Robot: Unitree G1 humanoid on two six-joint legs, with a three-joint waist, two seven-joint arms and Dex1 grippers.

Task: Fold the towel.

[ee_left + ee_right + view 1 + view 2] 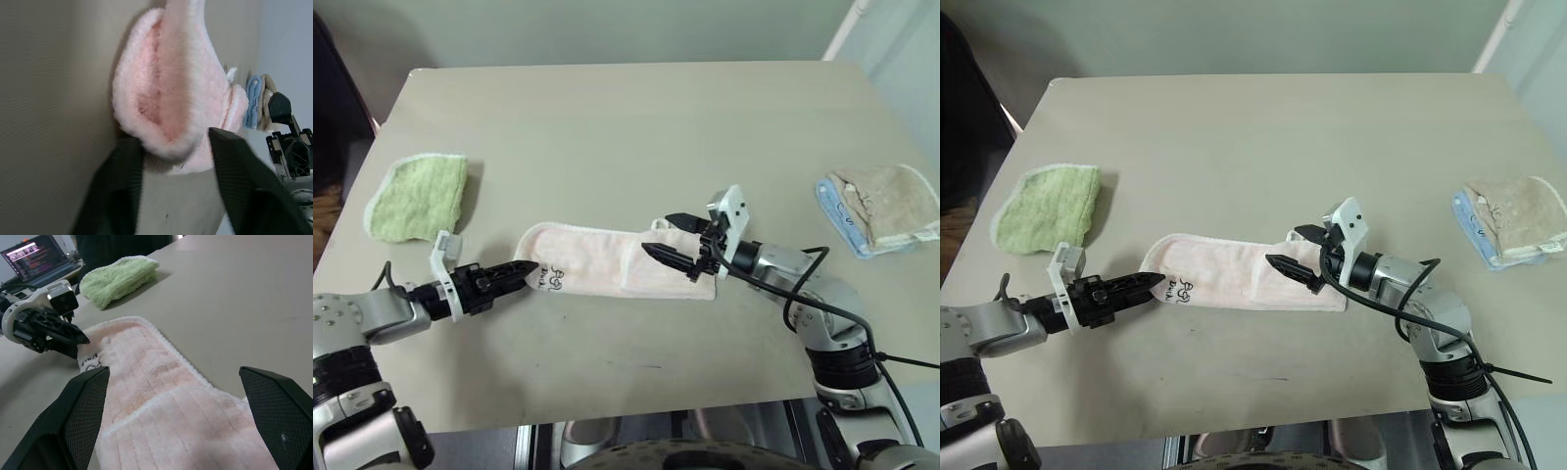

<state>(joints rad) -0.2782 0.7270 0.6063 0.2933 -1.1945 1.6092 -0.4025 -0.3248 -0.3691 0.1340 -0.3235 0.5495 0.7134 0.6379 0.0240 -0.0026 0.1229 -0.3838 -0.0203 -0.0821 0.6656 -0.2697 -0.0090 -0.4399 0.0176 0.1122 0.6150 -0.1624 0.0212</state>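
The pale pink towel point(607, 259) lies on the table as a long strip, its right part folded over, with a dark embroidered mark point(553, 281) near its left end. My left gripper point(521, 269) is at that left end. In the left wrist view its two fingers point(124, 166) press on either side of the towel's rounded end point(171, 98). My right gripper point(668, 240) hovers open just over the towel's right end, one finger beside the other, with the towel in view between them. The right wrist view looks along the towel point(161, 391) toward my left gripper point(73, 338).
A folded green terry cloth point(416, 196) lies at the table's left edge, and a beige cloth on top of a blue one point(881, 211) at the right edge. The beige table point(636, 127) stretches bare behind the towel. An open laptop point(39, 257) stands beyond the table's left side.
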